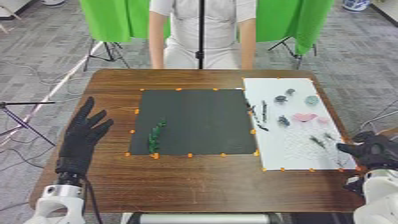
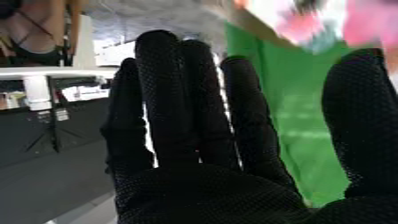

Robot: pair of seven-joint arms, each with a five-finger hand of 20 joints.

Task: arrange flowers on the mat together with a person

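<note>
Right hand (image 1: 371, 150): released, fingers extended, thumb apart, nothing grasped; position well to the right of the dark mat, past the white sheet. Left hand (image 1: 78, 142): relaxed, unloaded, to the left of the mat.

Progress, as judged: early stage. One green sprig (image 1: 155, 137) lies on the dark mat (image 1: 200, 120), close to its left edge and toward its near end, roughly upright in line with that edge. The rest of the mat's face awaits flowers.

Remaining stock lies on the white sheet (image 1: 266, 85), fitted against the mat's right side:
– pink bloom (image 1: 304, 117), broad and soft-lobed, with a paler pink piece (image 1: 322, 120) beside it, farther from the mat;
– rounded grey-green bloom (image 1: 311, 100);
– small, dark, ruffled heads (image 1: 281, 99);
– thin, dark stems (image 1: 264, 111), nearest the mat;
– wispy, fine-needled sprigs (image 1: 317, 141).

Materials: mat matt and flat, rectangular; sheet smooth, with faint patterning; orange tabs (image 1: 189, 155) around the mat's border; table (image 1: 107, 185) brown, wood-grained; gloves black, woven fabric
</note>
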